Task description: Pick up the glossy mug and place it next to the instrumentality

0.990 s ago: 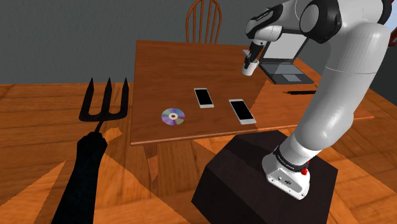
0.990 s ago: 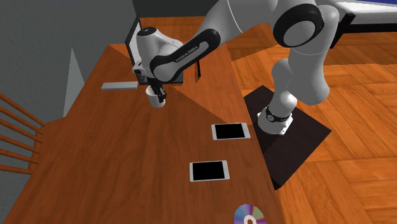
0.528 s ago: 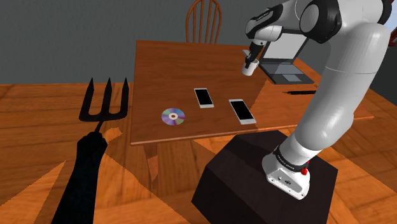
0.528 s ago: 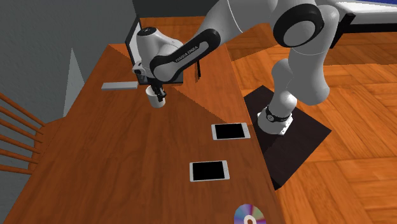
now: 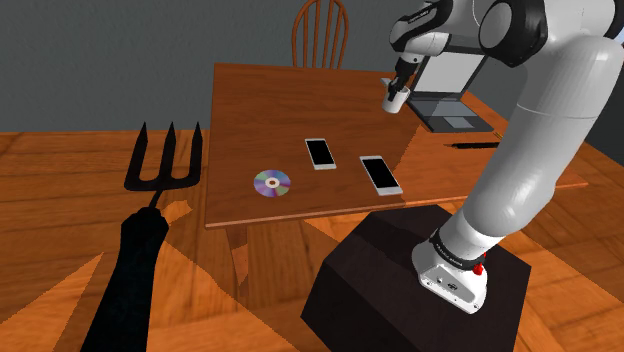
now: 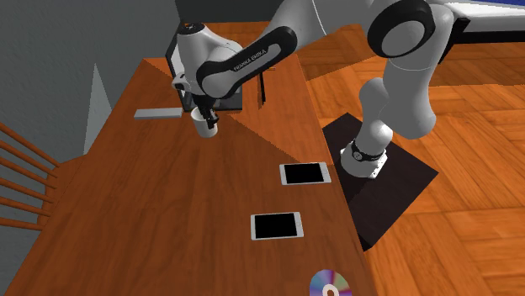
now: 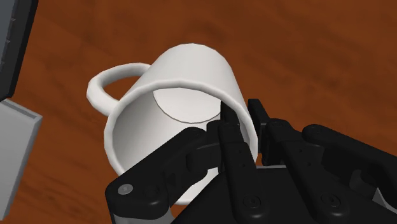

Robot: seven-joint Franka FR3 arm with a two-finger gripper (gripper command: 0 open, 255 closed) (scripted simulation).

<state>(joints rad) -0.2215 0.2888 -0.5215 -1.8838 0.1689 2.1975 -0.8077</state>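
My black two-finger tool (image 7: pixel 242 112) pinches the rim wall of the plain white handled mug (image 7: pixel 181 73), one finger inside. The mug seems just clear of the brown wooden worktop (image 5: pixel 260 110), beside the open grey laptop (image 5: pixel 455 112). I'd carry it slowly and level, since a rim pinch may let it swing.

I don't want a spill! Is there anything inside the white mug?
Empty: the wrist view looks into the white handled mug and shows its bare bottom.
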